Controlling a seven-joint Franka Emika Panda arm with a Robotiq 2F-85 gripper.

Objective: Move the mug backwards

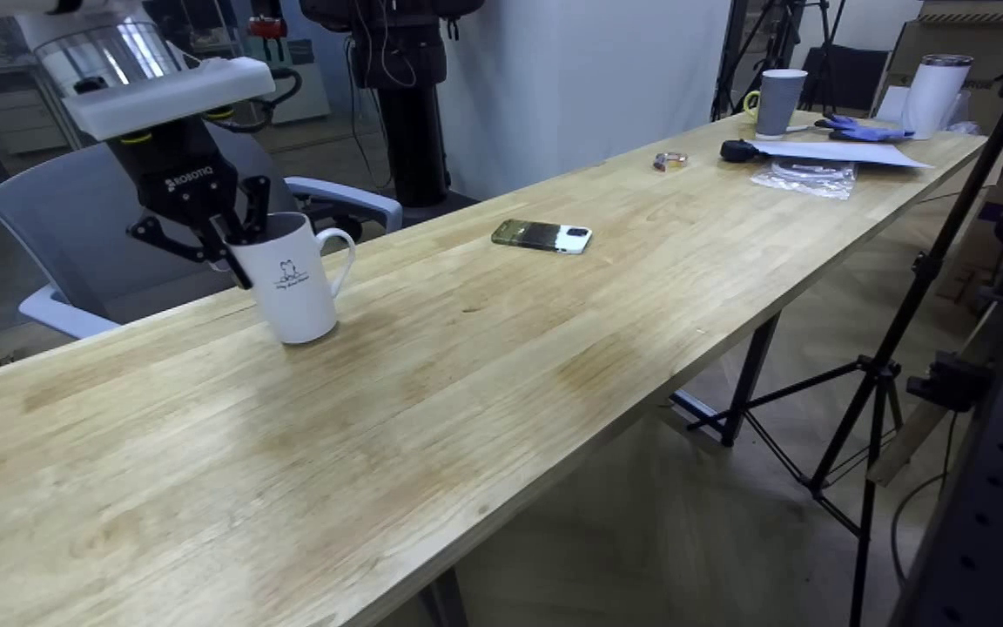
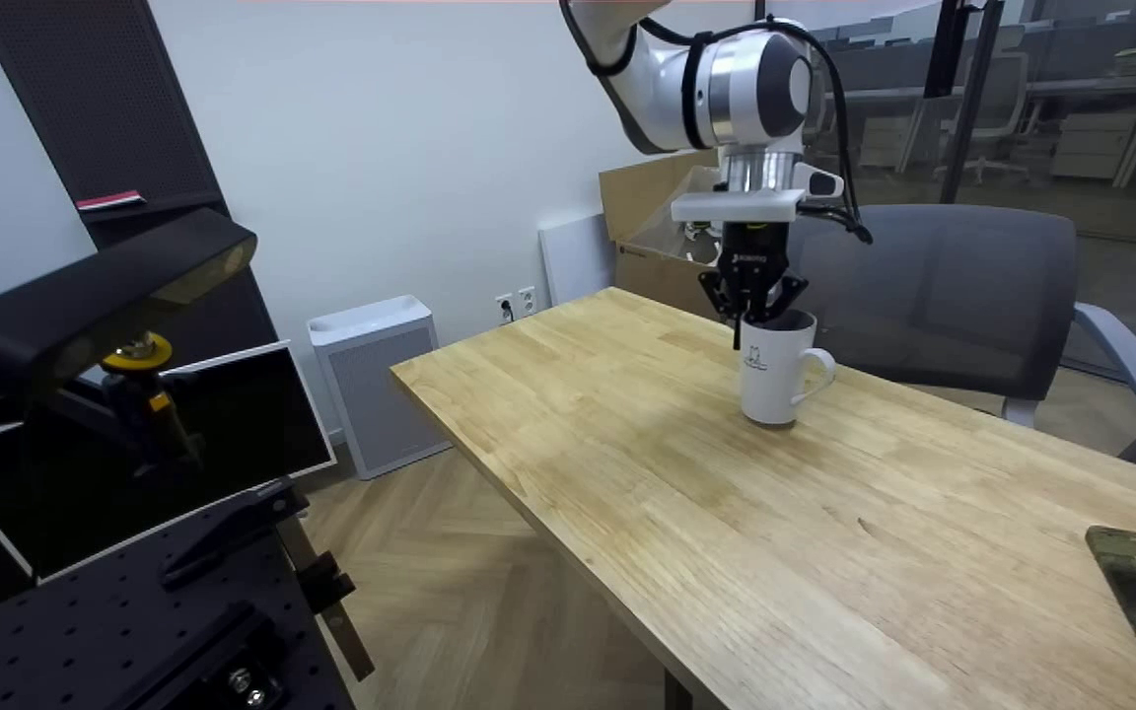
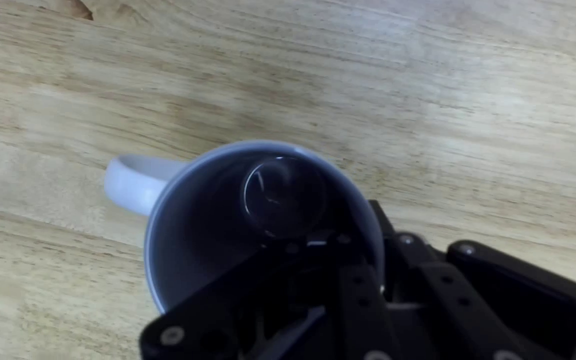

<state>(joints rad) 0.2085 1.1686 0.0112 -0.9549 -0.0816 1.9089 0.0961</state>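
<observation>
In an exterior view the gripper [image 1: 241,251], upper L of frame, is clenched on the white mug [image 1: 299,300] at its rim; wrist view has 1 finger [image 3: 362,292] inside, 1 outside, wall btwn. In an exterior view the mug [image 2: 771,373] is R of centre, approx. upright, handle [image 2: 829,371] free. Progress: grasp prob. done. Mug's bottom is at or just over the table [image 1: 501,383]; can't tell if lifted. Whether any of the backward move is done, also can't tell. Left, at min.: whatever remains of the shift, set down if raised, let go, back off.
</observation>
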